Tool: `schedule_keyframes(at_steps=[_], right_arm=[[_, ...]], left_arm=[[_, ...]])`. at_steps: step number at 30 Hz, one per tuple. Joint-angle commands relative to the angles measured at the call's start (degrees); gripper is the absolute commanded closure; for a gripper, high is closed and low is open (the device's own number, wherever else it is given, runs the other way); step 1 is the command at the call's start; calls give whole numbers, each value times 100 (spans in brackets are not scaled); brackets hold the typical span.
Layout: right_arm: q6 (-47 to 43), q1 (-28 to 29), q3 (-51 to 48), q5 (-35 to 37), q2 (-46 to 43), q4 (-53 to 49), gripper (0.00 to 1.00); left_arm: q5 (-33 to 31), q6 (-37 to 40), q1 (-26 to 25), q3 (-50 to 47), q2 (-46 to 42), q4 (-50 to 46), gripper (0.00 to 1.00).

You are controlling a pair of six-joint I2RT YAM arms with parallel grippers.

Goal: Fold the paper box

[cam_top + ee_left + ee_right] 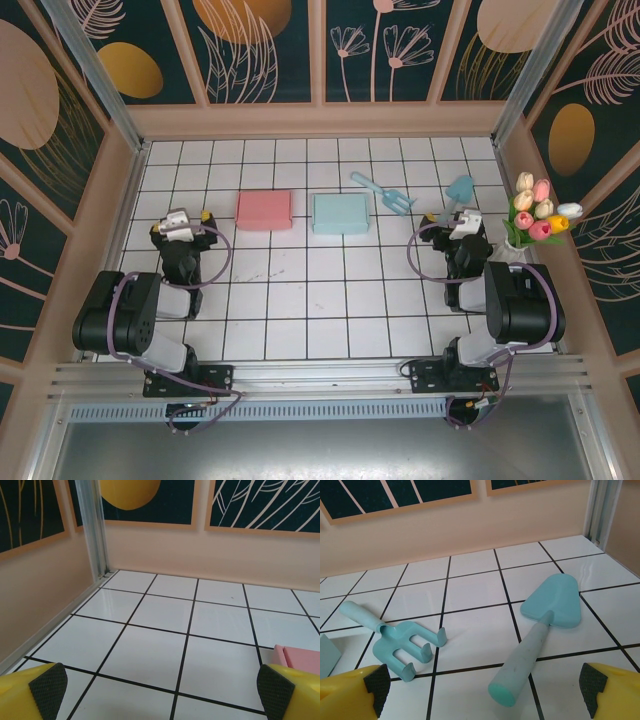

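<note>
White tiled table [330,300] under patterned walls, both arms low at the near edge; left gripper [180,221] has its jaws wide apart, nothing between them, and the pink paper box [264,210] sits just off to its right; teal paper box [340,213] lies flat beside the pink one, mid-table; right gripper [460,219] gapes too, empty, facing a teal trowel [551,605] and rake [402,642].

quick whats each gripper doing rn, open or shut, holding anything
left gripper: open, holding nothing
right gripper: open, holding nothing; the trowel lies untouched on the tiles just ahead of it
</note>
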Motion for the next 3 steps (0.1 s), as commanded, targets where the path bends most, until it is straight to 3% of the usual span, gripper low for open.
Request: schedule_keyframes(at_steps=[1, 3], right_arm=[[-92, 28, 87, -77, 44, 68, 1], [-92, 28, 87, -77, 48, 69, 1]], left_arm=[[170, -96, 79, 106, 43, -44, 1], [197, -85, 79, 28, 8, 60, 1]])
